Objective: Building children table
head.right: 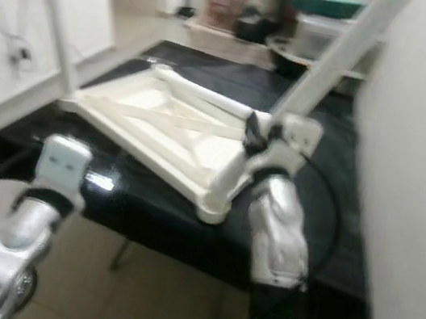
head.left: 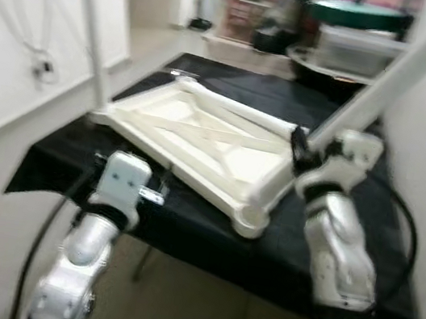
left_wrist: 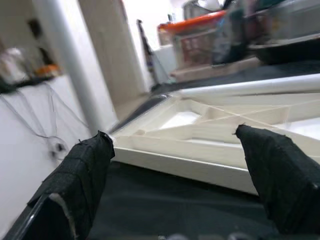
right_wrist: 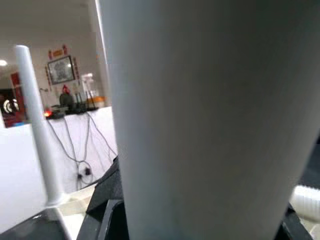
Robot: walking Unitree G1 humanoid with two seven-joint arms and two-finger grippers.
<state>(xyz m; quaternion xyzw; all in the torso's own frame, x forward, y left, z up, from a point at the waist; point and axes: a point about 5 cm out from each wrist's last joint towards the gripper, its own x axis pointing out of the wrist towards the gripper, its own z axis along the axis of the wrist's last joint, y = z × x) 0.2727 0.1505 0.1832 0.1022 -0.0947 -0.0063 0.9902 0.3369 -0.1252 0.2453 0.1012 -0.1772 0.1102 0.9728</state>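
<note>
Far back, clear storage bins (head.left: 251,6) hold blurred items. Nearer, the white tabletop (head.left: 200,137) lies upside down on a black-draped table (head.left: 209,232). The right gripper (head.left: 306,149) pinches a tilted leg (head.left: 390,79); the left gripper (left_wrist: 175,165) hangs spread beside the tabletop's near edge.

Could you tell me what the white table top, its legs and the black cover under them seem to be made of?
The table top looks like moulded plastic, matt cream-white: its underside shows cast ribs and rounded corner sockets. The leg in the right hand looks like the same smooth plastic, though painted wood cannot be ruled out. The black cover seems a slightly glossy sheet, draping over the edge.
</note>
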